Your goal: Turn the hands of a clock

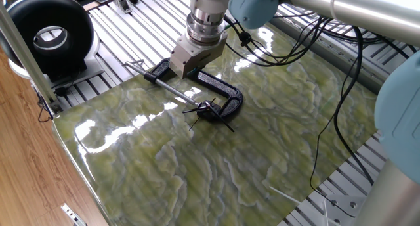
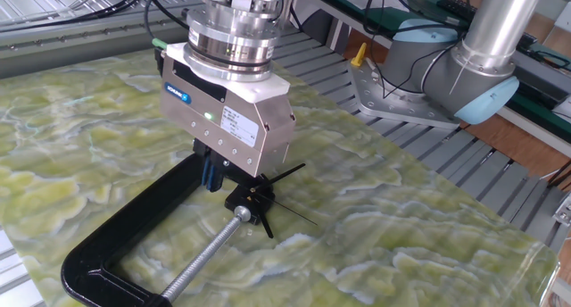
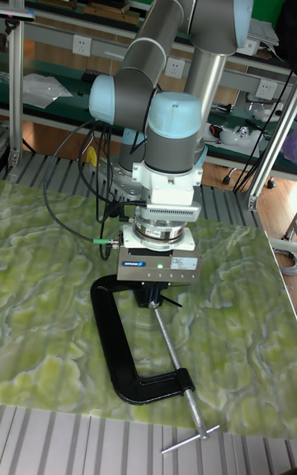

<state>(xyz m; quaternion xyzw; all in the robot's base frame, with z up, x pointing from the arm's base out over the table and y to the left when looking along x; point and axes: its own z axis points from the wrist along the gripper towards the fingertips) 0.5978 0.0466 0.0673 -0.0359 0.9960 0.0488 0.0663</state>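
— While I watch remotely, where is the clock (image 1: 209, 109)?

— Held in the black C-clamp (image 2: 134, 231) on the green marbled table (image 1: 262, 147), its hands (image 2: 287, 173) splayed. My gripper (image 2: 211, 175) hangs just left of it; its fingers are nearly shut.

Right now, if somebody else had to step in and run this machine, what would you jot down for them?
Gripper: low over the C-clamp, just behind the clock; its fingertips show below its body, and it is nearly shut. It does not seem to hold anything.
Clock: a small black hub pinched at the end of the clamp's screw rod, lying on the green marbled table.
Hands: thin black pointers fanning out from the hub, nothing touching them.
Done: the approach, roughly.
Left: reach a pointer and turn it.
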